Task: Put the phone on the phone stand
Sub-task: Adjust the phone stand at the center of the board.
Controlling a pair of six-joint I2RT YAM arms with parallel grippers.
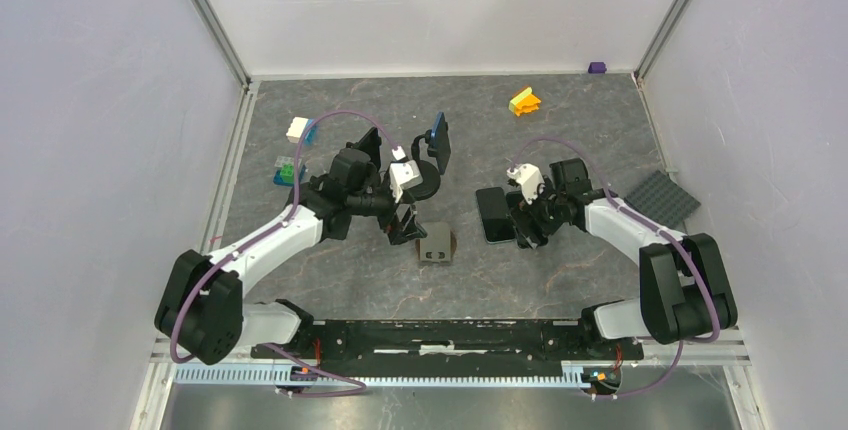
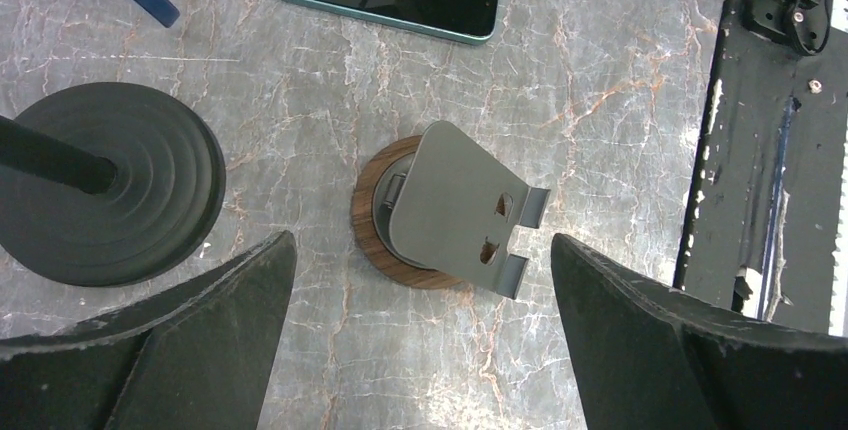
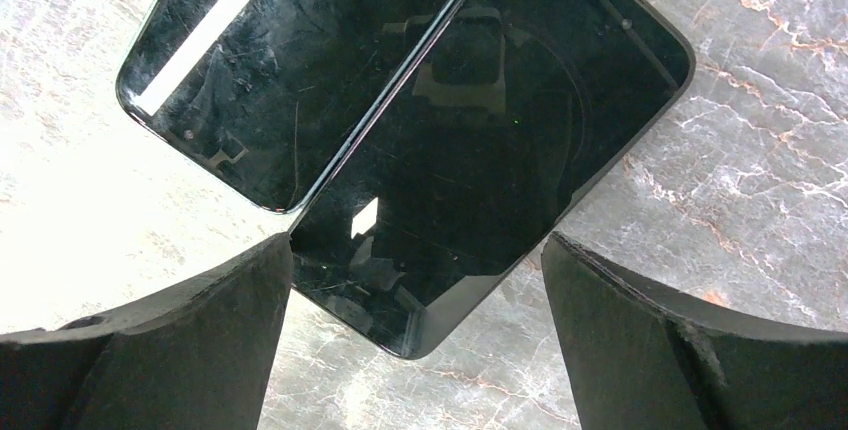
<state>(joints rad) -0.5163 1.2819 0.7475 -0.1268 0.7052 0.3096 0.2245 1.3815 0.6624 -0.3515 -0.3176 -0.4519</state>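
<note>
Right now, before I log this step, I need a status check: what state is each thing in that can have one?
phone, lying flat on the table, screen dark, not held.
phone stand, standing on its round base, empty.
left gripper, open above the phone stand, holding nothing.
right gripper, open above the phone, holding nothing.

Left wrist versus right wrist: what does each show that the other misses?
Only the left wrist: the stand standing bare between the fingers of the open left hand, a black round base with a pole, and the mounting rail. Only the right wrist: the open right hand hanging over a corner of the phone, close up. Both: the phone lying flat on the table, not yet on the stand.
</note>
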